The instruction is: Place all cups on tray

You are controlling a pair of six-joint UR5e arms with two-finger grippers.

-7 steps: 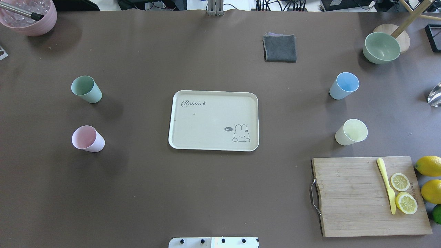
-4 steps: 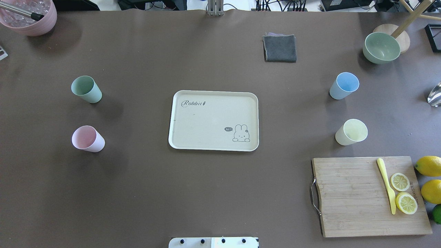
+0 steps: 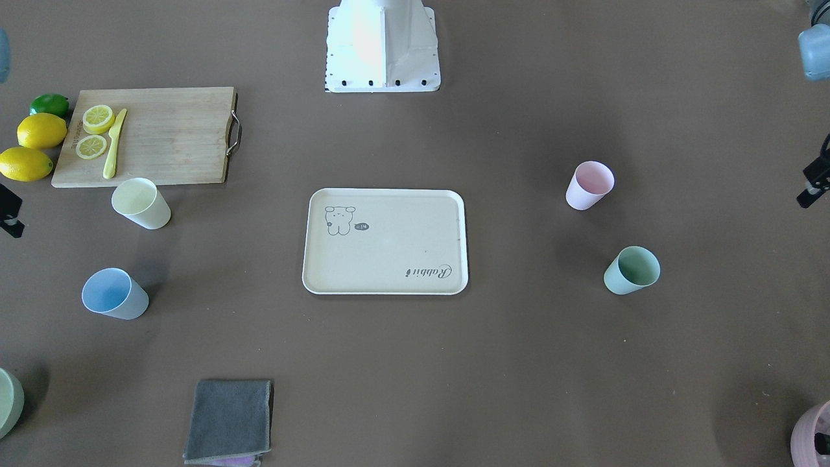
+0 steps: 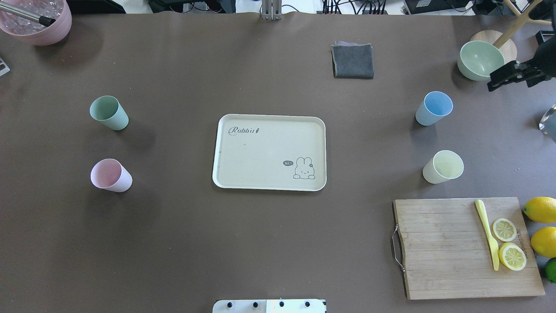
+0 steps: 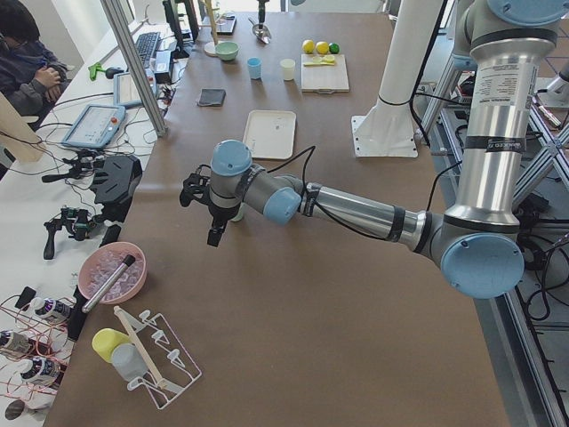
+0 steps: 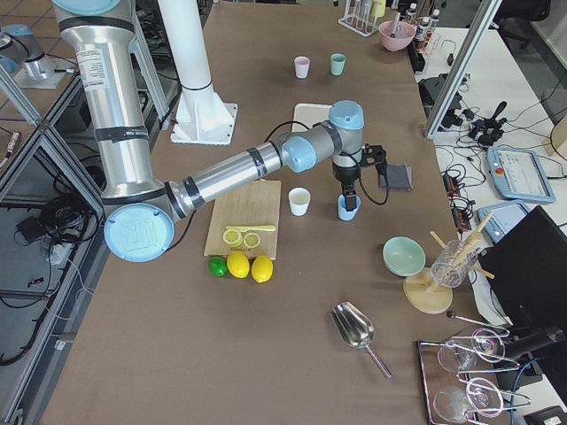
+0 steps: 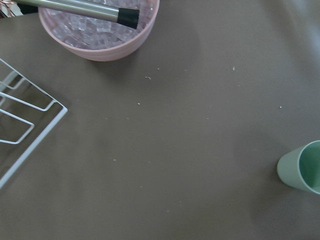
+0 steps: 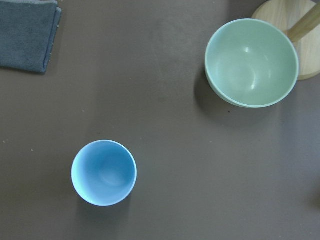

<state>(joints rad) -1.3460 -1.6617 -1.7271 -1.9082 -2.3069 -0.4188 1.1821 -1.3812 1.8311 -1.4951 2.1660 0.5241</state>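
Right hand [image 4: 493, 83], fingers spread fully open, hovers near the upright blue cup [image 4: 434, 108]; an off-centre descent might topple it across the surface [image 4: 278, 243].

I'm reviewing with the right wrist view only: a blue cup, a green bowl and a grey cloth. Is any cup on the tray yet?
Observer: No, the tray is bare.
Reviewer: Where are the other cups?
Observer: The yellow cup stands just off the cutting board, on the same side of the tray as the blue cup.
Reviewer: And the rest?
Observer: The pink cup and the green cup stand upright on the tray's opposite side.
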